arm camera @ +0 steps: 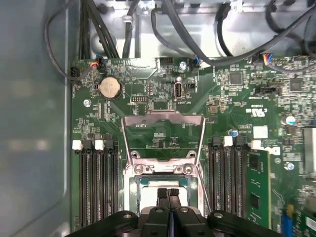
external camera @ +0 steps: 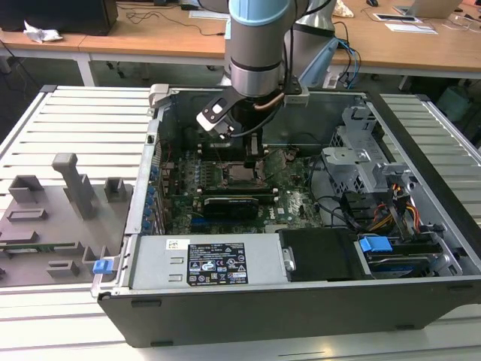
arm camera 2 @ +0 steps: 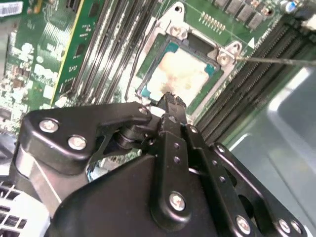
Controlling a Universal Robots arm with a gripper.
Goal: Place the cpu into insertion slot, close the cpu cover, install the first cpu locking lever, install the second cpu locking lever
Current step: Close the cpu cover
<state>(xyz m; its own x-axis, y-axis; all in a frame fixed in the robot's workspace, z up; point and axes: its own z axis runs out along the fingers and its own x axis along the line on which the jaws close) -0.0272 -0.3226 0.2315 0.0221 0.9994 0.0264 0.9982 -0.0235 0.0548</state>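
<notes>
The fingers (arm camera: 168, 191) are clenched together with nothing between them, their tips at the near edge of the cpu (arm camera 2: 180, 74). The cpu lies flat in the insertion slot (arm camera 2: 197, 44), pale top up. In the first wrist view the cpu cover (arm camera: 163, 117) stands swung open beyond the slot, green board showing through its opening. Memory slots (arm camera: 96, 182) run along both sides. In the exterior view the arm reaches down into the open computer case (external camera: 301, 316) on the table (external camera: 75, 113).
</notes>
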